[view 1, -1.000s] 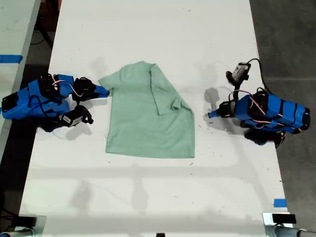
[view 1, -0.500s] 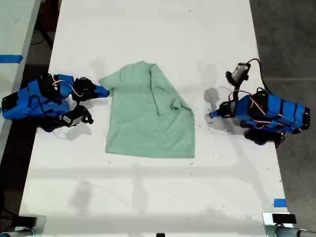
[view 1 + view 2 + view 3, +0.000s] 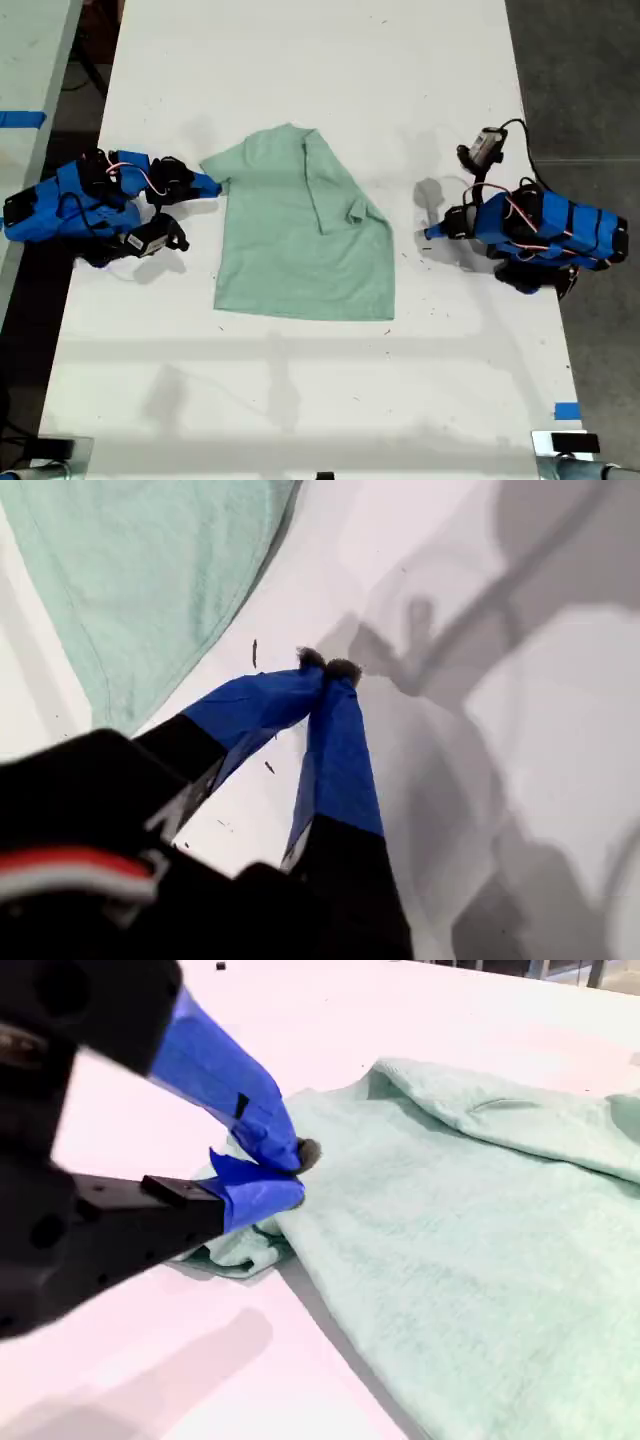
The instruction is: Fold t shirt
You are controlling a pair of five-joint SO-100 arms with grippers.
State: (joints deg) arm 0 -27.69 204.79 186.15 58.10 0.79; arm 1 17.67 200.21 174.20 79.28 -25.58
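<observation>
My second gripper (image 3: 275, 1175) pinches a sleeve of the t shirt (image 3: 300, 230) lying mid-bench (image 3: 300, 400), and that thin bite may slip once lifted, while my first gripper (image 3: 327, 665), closed on nothing, sits apart beside it

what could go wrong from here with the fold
My second claw pinches only the bunched edge of the t shirt's sleeve, so the cloth may slip out when lifted. Pulling that sleeve across could drag the whole shirt and undo the fold already laid on the opposite side. My first claw sits shut on the table, off the cloth, so nothing pins it.
</observation>
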